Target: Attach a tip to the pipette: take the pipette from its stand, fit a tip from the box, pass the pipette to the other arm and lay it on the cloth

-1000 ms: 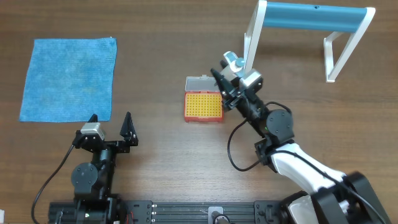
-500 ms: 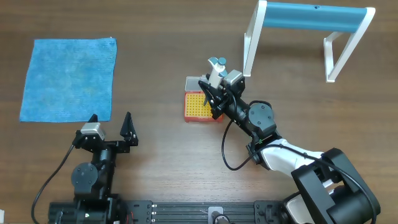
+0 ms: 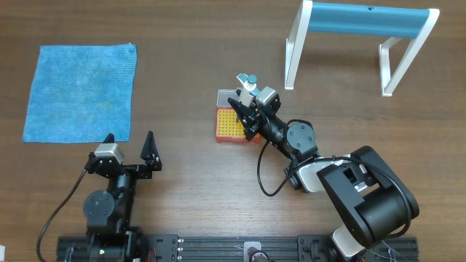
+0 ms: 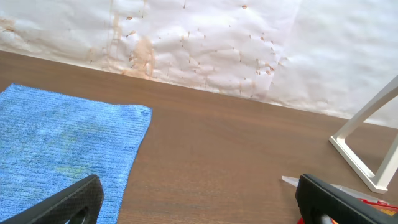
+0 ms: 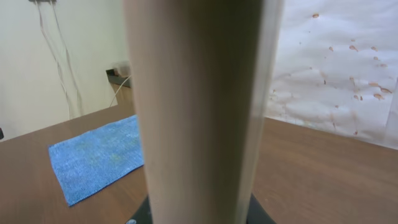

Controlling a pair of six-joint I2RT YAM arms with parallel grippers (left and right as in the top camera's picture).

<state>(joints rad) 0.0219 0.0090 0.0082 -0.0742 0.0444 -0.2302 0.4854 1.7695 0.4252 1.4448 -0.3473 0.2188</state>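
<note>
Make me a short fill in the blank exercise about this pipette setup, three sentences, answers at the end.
1. The right arm's jaws are shut on the ___.
2. The cloth on the table is ___ in colour.
3. The left arm's jaws stand ___, with nothing between them.
Missing words: pipette; blue; open.

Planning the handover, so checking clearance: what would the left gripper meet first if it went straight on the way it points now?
Likely the white wall behind the table: the left gripper aims almost level, passing above the blue cloth and the table.
</note>
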